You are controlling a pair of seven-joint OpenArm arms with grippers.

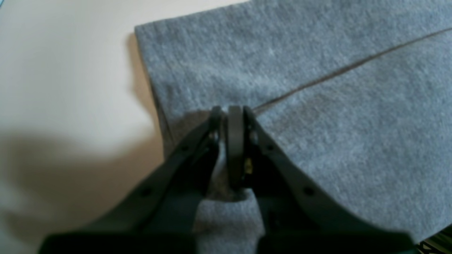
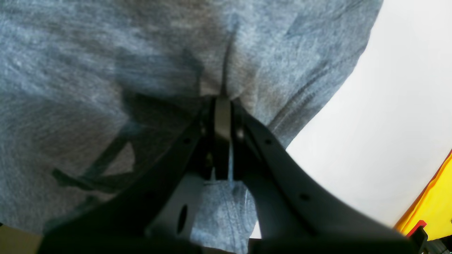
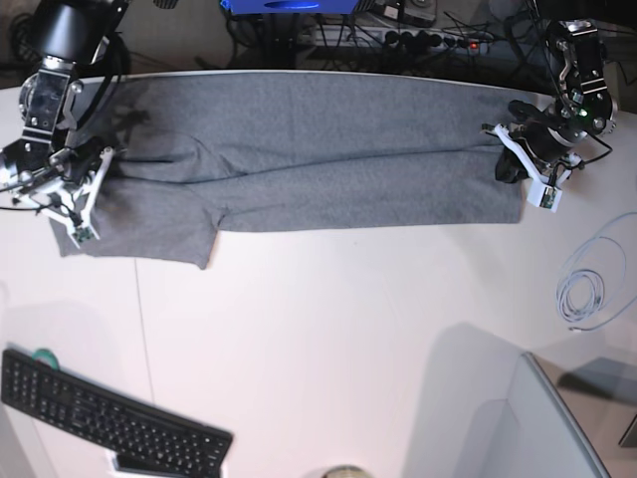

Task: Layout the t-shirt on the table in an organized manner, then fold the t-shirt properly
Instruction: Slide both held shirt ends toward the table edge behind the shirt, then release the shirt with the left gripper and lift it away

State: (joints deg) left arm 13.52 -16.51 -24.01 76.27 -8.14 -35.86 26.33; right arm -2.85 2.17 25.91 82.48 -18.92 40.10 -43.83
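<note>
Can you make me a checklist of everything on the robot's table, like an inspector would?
Surface: the table is white, with a thin dark seam line on the near left.
Job's things: the t-shirt lies stretched sideways along the far edge, folded lengthwise, one sleeve sticking out toward the near left.
Clutter: a black keyboard at the near left corner.
Grippers: the left tool is shut on the t-shirt's edge; the right tool is shut on bunched t-shirt cloth.
Cables: a coiled pale cable lies at the table's right side.
Surroundings: dark wires and a power strip behind the table.
</note>
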